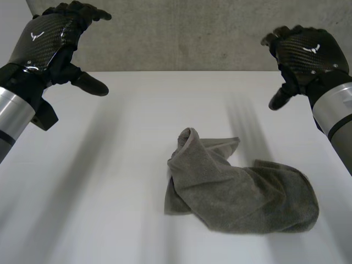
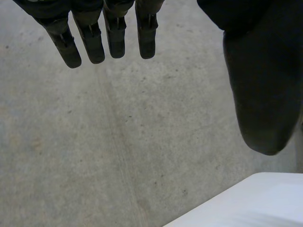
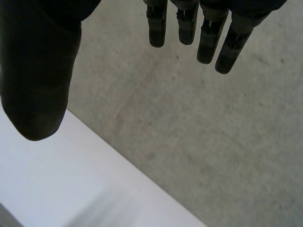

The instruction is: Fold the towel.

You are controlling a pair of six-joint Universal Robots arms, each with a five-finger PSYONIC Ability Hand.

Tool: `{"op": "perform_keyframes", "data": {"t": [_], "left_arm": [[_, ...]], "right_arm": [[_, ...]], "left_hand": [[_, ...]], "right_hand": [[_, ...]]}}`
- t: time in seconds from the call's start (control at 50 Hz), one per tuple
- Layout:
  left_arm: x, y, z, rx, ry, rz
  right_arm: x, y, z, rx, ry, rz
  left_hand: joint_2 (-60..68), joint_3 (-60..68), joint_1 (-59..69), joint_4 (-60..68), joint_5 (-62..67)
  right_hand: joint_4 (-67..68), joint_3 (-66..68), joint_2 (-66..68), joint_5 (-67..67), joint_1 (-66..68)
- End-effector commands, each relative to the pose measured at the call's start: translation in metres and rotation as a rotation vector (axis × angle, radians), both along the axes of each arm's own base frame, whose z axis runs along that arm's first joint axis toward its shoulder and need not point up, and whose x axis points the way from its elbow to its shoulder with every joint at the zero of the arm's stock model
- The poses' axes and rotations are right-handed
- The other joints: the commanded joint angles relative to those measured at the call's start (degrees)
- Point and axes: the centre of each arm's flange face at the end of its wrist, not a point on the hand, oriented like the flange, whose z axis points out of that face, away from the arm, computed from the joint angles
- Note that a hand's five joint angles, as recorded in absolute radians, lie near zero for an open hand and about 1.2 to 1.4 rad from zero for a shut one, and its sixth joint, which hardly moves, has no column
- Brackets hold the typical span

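A grey-green towel [image 1: 242, 190] lies crumpled on the white table [image 1: 110, 181], right of the middle, with one bunched end standing up at its far left. My left hand [image 1: 49, 41] hovers high over the table's far left corner, open, fingers [image 2: 90, 40] straight and thumb [image 2: 260, 90] spread, holding nothing. My right hand [image 1: 305, 55] hovers over the far right corner, also open and empty, its fingers [image 3: 208, 35] straight and thumb [image 3: 38, 80] apart. Both hands are well away from the towel.
A grey concrete floor [image 1: 181, 33] lies beyond the table's far edge. In the wrist views a table corner [image 2: 265, 198] shows below the left thumb, and the table's edge [image 3: 57, 179] below the right thumb.
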Motion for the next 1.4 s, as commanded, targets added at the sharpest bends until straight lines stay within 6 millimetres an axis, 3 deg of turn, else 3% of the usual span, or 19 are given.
{"op": "perform_keyframes", "data": {"t": [0.02, 0.38, 0.92, 1.04, 1.2, 1.26, 1.36, 1.4], "left_arm": [[-0.005, -0.015, -0.011, 0.074, 0.032, 0.019], [-0.016, -0.016, -0.057, 0.307, -0.034, 0.059], [-0.017, -0.012, -0.062, 0.318, -0.043, 0.052], [-0.024, -0.007, -0.073, 0.338, -0.07, 0.024], [-0.046, 0.005, -0.099, 0.321, -0.234, -0.042], [-0.054, 0.009, -0.105, 0.311, -0.273, -0.066], [-0.08, 0.026, -0.131, 0.317, -0.374, -0.154], [-0.082, 0.026, -0.138, 0.331, -0.384, -0.163]], "right_arm": [[-0.013, -0.014, -0.012, 0.061, -0.032, -0.045], [-0.016, -0.022, -0.016, 0.089, -0.052, -0.041], [-0.014, -0.024, -0.022, 0.107, -0.044, -0.031], [-0.007, -0.017, -0.023, 0.16, -0.015, 0.074], [-0.017, -0.023, -0.037, 0.361, -0.005, 0.189], [-0.012, -0.021, -0.048, 0.412, -0.001, 0.244], [-0.008, -0.022, -0.069, 0.457, 0.036, 0.282], [-0.001, -0.021, -0.086, 0.492, 0.076, 0.305]], "left_hand": [[-1.85, -2.94, -3.71, -3.36, -0.36], [-1.68, -2.94, -3.54, -3.36, -0.19], [-1.68, -2.94, -3.54, -3.36, -0.19], [-1.68, -2.94, -3.54, -3.36, -0.19], [-1.68, -2.94, -3.54, -3.36, -0.19], [-1.68, -2.94, -3.54, -3.36, -0.19], [-1.51, -2.94, -3.37, -3.36, -0.02], [-1.35, -2.94, -3.21, -3.36, 0.14]], "right_hand": [[-4.37, -2.47, -4.34, -3.63, -4.28], [-4.37, -2.47, -4.34, -3.63, -4.28], [-4.37, -2.47, -4.34, -3.63, -4.28], [-4.37, -2.47, -4.34, -3.63, -4.28], [-4.37, -2.47, -4.34, -3.63, -4.28], [-4.37, -2.47, -4.34, -3.63, -4.28], [-4.37, -2.47, -4.34, -3.63, -4.28], [-4.37, -2.47, -4.34, -3.63, -4.28]]}}
